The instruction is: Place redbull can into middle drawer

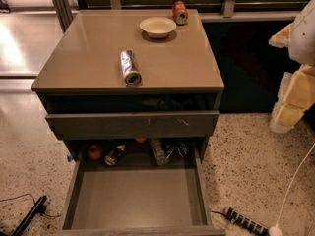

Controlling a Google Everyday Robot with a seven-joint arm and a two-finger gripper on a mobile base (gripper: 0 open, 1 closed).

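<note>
Two risks stand out. The slim silver-and-blue redbull can (130, 67) lies on its side on the glossy tan cabinet top (83, 58), well left of the white-and-yellow gripper (297, 85) (spread or closed, I cannot tell). Its round, slick metal body may roll off or slip from a grasp. The shorter orange-red can (179, 12), also left of the pincer but farther back beside a cream bowl (157, 27), could be mistaken for it. Below-left, the wide grey-brown wooden middle drawer (135, 198) stands open, floor smooth and flat.

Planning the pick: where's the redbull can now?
The redbull can lies on the cabinet top, in front of the bowl; gripper at the view's right edge.
</note>
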